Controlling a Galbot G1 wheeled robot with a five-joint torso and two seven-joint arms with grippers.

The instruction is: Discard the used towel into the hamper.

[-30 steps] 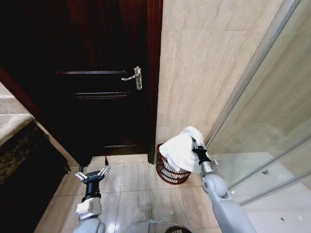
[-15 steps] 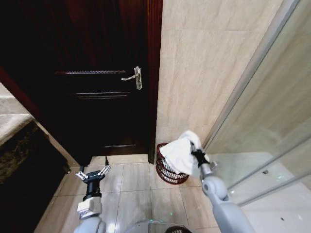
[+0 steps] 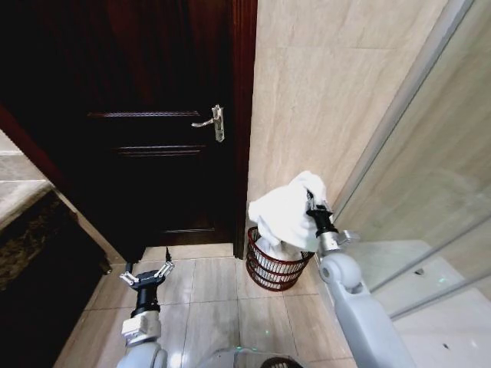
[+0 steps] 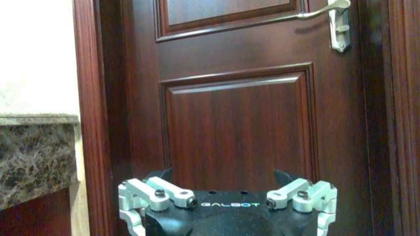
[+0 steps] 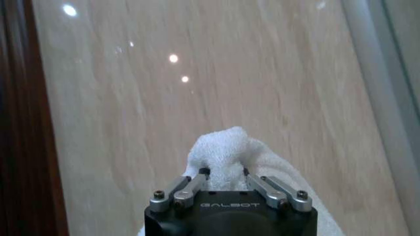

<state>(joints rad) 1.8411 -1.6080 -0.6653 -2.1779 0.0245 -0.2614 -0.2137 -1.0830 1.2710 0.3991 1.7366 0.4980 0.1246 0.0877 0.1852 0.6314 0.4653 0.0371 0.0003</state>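
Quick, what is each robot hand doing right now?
Left gripper: open, holding nothing, low by the dark wooden door.
Right gripper: shut on the white fluffy towel.

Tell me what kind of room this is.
Most likely a home or hotel bathroom: a glass shower partition, tiled wall and floor, a dark wooden door. The right gripper holds a white towel above the hamper.

I see the hamper (image 3: 273, 264) on the floor (image 3: 211, 295) against the wall (image 3: 322, 100), right of the door (image 3: 153, 138). My right pincer (image 3: 311, 208) holds the towel (image 3: 284, 215) above it; my left pincer (image 3: 146, 276) sits well left, before the door.
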